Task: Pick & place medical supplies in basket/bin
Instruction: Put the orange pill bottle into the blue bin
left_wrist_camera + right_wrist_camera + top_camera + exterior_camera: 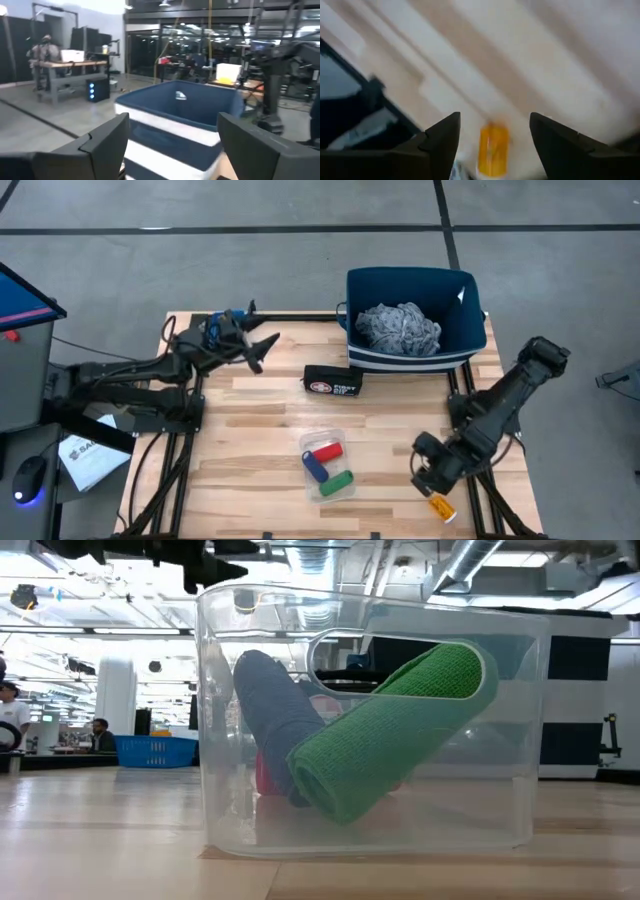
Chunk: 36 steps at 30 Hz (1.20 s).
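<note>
The navy bin (470,330) stands at the table's far right, with the grey cloth (400,328) lying inside it. Red (327,452), blue (314,466) and green (337,483) rolls lie in a clear tray (318,436) at the middle near side. An orange pill bottle (441,508) lies on its side at the near right corner. My right gripper (428,485) hangs open above it, pointing down, its fingers well clear of the bottle (493,150). My left gripper (266,346) is raised at the far left, open and empty, pointing level toward the bin (180,115).
A black first-aid pouch (333,381) lies in front of the bin's near left corner. In the low view the clear tray (520,740) fills the picture, with the green roll (390,730) leaning on the blue one (270,710). A monitor and a mouse sit off the table's left side.
</note>
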Each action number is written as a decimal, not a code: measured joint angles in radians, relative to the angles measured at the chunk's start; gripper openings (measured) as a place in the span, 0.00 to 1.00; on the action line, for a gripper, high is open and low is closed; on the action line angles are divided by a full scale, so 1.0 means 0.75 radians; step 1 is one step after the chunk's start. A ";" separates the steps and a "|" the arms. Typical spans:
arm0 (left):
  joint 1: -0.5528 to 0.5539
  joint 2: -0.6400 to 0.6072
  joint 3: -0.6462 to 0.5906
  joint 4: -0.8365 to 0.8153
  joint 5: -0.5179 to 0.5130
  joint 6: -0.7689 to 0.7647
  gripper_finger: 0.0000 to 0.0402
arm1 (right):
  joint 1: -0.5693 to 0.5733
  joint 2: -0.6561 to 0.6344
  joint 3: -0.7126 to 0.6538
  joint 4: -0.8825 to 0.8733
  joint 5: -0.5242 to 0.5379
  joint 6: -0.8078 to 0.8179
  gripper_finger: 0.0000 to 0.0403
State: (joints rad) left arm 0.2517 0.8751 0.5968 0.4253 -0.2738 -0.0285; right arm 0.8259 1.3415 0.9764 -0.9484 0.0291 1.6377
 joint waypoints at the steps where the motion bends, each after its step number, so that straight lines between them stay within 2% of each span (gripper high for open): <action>1: -0.027 -0.003 0.000 0.002 -0.008 0.003 0.74 | 0.019 0.004 0.000 0.003 -0.050 0.032 0.59; 7: -0.119 0.015 0.000 -0.001 -0.012 0.007 0.79 | 0.057 0.008 0.000 0.020 -0.160 0.083 0.69; 14: -0.170 0.050 0.000 -0.004 -0.013 -0.004 0.81 | 0.063 0.040 0.000 0.035 -0.188 0.087 0.80; 24: -0.223 0.049 0.000 0.039 -0.054 -0.023 0.81 | 0.250 0.264 -0.001 0.175 -0.236 0.200 0.81; 36: -0.223 0.049 0.000 0.042 -0.081 -0.038 0.81 | 0.400 0.423 0.000 0.338 -0.212 0.367 0.81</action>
State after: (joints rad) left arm 0.0841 0.9115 0.5968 0.4569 -0.3347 -0.0569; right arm 1.1255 1.6587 0.9764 -0.6949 -0.1300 1.9131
